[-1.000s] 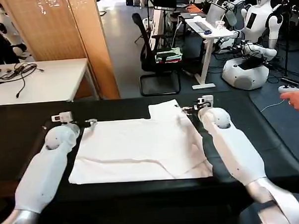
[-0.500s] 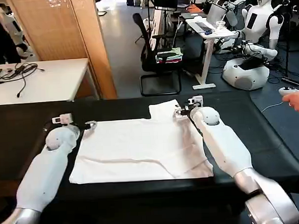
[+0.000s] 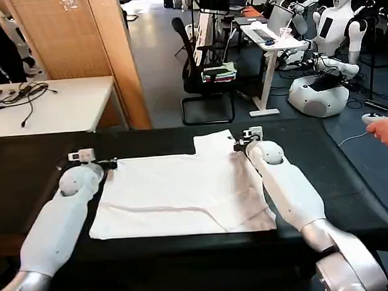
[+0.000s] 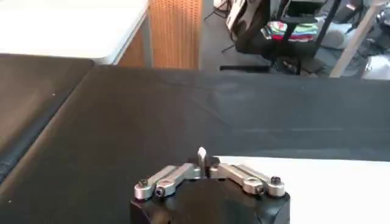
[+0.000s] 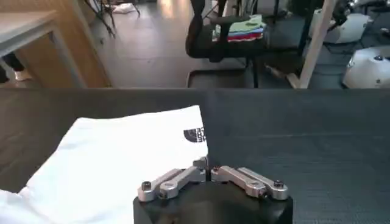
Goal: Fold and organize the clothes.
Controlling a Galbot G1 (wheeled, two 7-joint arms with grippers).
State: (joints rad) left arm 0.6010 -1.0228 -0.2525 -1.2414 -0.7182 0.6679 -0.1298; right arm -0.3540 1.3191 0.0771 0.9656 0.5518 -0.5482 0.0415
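The clothes are one white T-shirt [image 3: 176, 185], lying flat on the black table [image 3: 27, 159]. One sleeve points toward the far edge, and a small black logo [image 5: 194, 134] shows on it in the right wrist view. My left gripper [image 3: 111, 163] is at the shirt's far left corner, shut, with a small tuft of white cloth pinched between its fingertips [image 4: 202, 155]. The shirt [image 4: 317, 179] spreads away beside it. My right gripper [image 3: 239, 142] sits at the far right edge by the sleeve [image 5: 122, 152], jaws shut on the fabric's edge [image 5: 206, 164].
Bare black tabletop runs beyond the shirt's far edge and to both sides. Behind the table stand a white desk [image 3: 44, 104], a wooden partition [image 3: 112, 52] and an office chair holding a folded fabric stack [image 3: 218, 72]. Other robots [image 3: 320, 82] stand at the back right.
My right arm has lowered slightly over the shirt's right side, its gripper now at the sleeve edge. The left gripper shifted slightly left and nearer. The shirt's right edge lies much as before.
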